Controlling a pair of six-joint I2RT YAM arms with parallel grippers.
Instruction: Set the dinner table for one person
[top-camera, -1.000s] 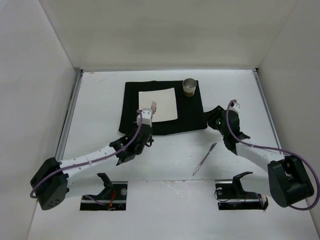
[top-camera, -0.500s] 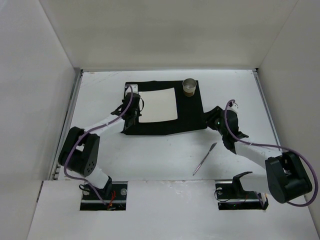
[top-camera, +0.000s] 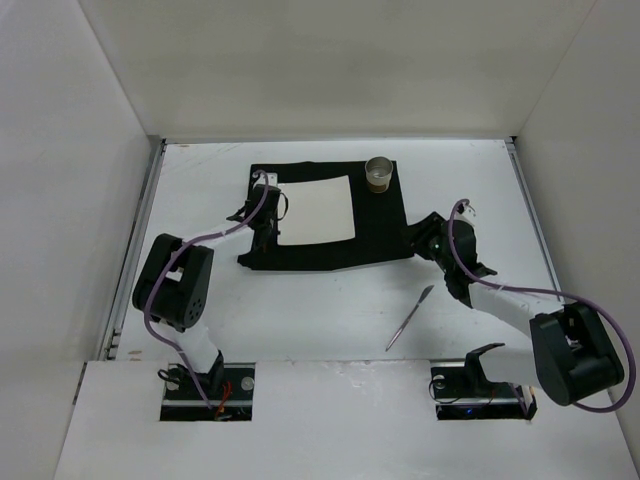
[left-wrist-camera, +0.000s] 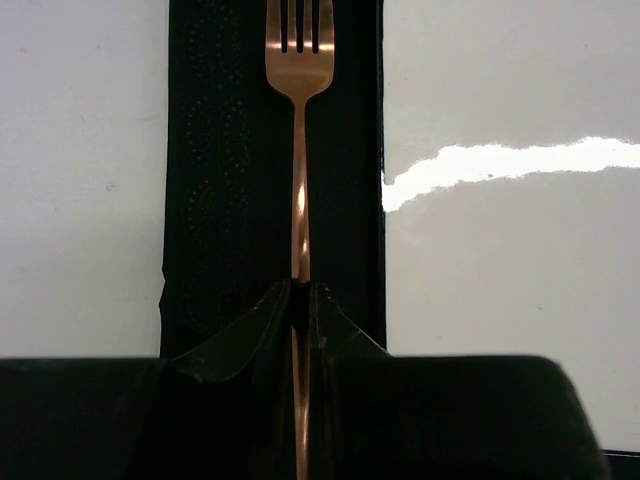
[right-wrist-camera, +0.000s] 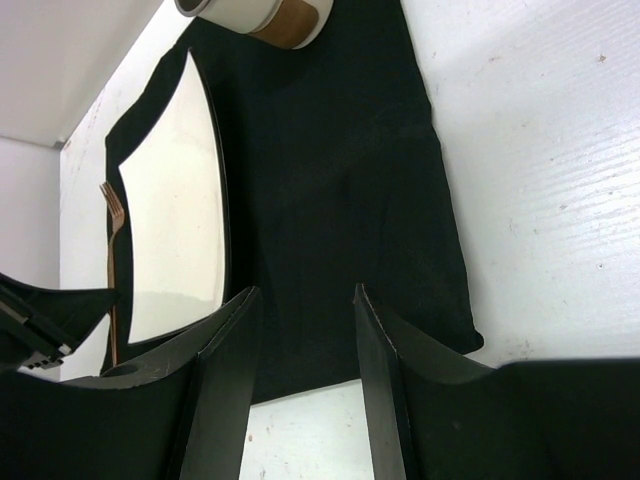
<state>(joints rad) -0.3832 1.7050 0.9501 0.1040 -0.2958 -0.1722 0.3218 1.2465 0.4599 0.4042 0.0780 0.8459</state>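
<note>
Spreading from the arm bases to the far wall, the white surface (top-camera: 330, 300) lies flat between white side walls (top-camera: 70, 150). Its visible part reads wider left to right than near to far, though the slanted view makes its true long axis hard to judge.

On its far middle part lies a black cloth mat (top-camera: 380, 225), its edges roughly square to the walls. A white square plate (top-camera: 315, 210) sits on the mat, left of the mat's centre, leaving a narrow dark strip of cloth on its left side.

The left gripper (left-wrist-camera: 300, 290) is low over that strip near the mat's left edge, its fingers drawn together on the handle of a copper fork (left-wrist-camera: 299, 150).

The right gripper (right-wrist-camera: 305, 295) hangs over the mat's near right corner with its fingers well apart and nothing between them.

A small round cup (top-camera: 379, 172) stands on the mat's far right corner, apart from the plate.

The fork's long axis runs near to far along the strip, parallel to the plate's left edge, tines toward the far wall.

A slim utensil (top-camera: 410, 317) lies on the bare surface near the right arm, well apart from the mat, slanting from near left to far right.
</note>
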